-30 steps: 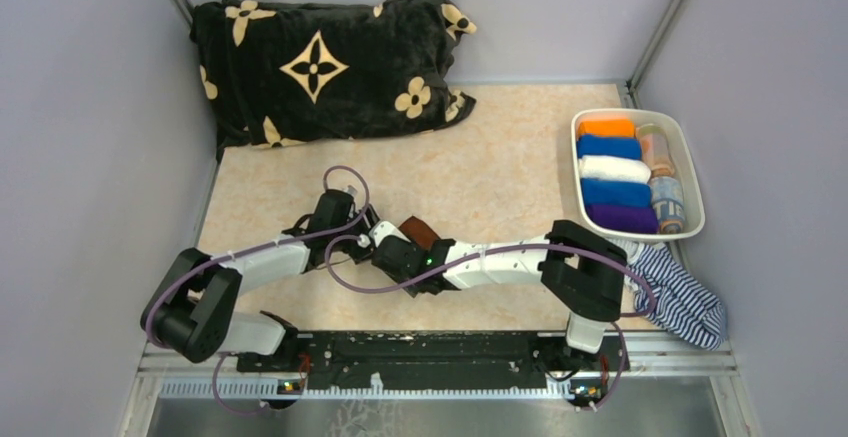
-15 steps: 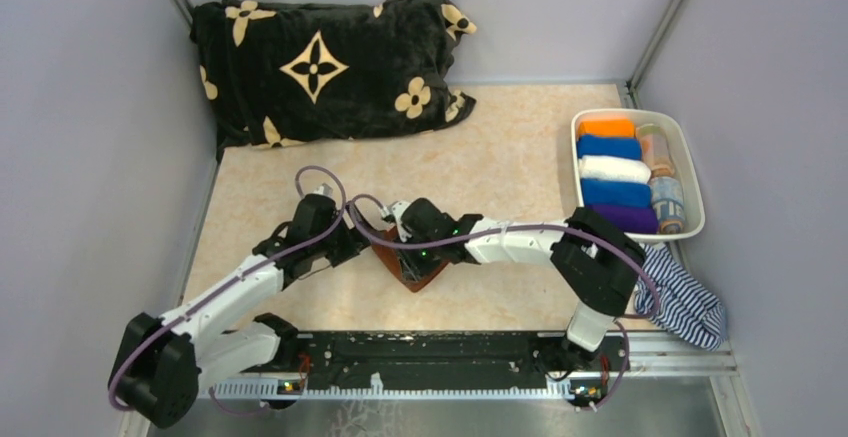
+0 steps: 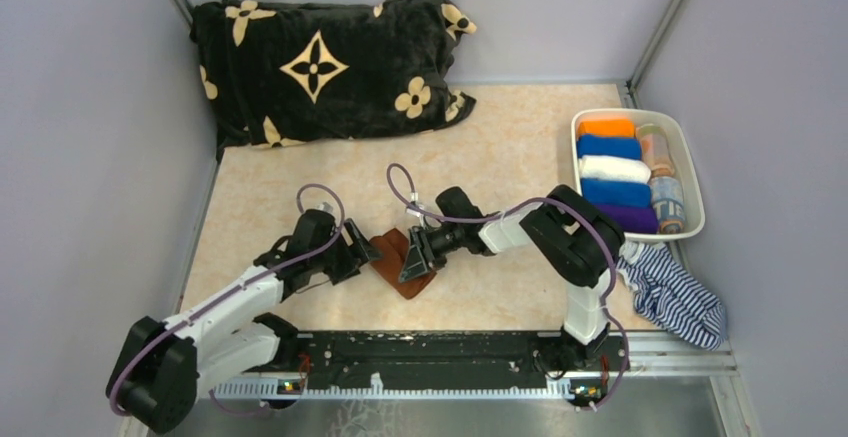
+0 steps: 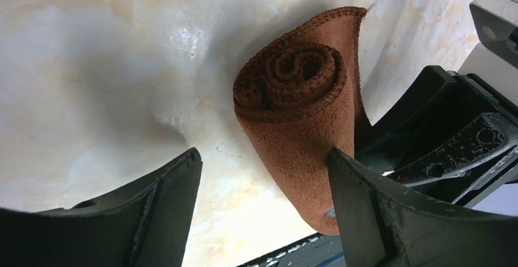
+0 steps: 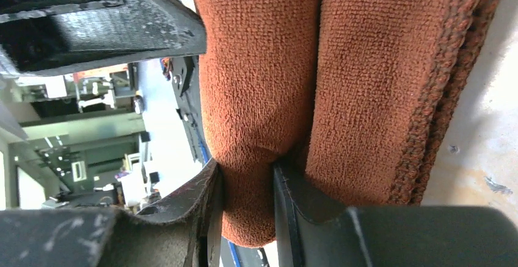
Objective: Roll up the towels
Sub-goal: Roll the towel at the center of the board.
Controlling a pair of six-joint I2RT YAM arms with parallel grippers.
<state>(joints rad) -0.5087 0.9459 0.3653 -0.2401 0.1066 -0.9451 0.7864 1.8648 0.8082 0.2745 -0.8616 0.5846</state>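
The plain brown towel [image 3: 400, 262] lies on the beige tabletop between my two grippers, partly rolled. Its spiral end shows in the left wrist view [image 4: 287, 77], with a loose flap standing behind it. My left gripper [image 3: 365, 254] is open around the roll's near end [image 4: 262, 187]; the right finger [image 4: 366, 206] touches the roll's side and the left finger stands apart from it. My right gripper [image 3: 415, 255] comes from the right and is shut on a fold of the brown towel [image 5: 262, 84], the jaws pinching the cloth [image 5: 247, 181]. Coloured rolls [image 3: 612, 179] lie in the tray.
A white tray [image 3: 693, 179] at the right edge holds orange, blue, white and purple rolls plus printed rolls [image 3: 662, 177]. The navy-and-white striped cloth [image 3: 675, 302] lies below it. The black flowered blanket [image 3: 320, 62] fills the far left corner. Grey walls enclose three sides.
The brown towel has moved nearer and slightly left. My right gripper has swung round to grip it from the right. My left arm has drawn back to the left and nearer, its gripper now at the towel's left.
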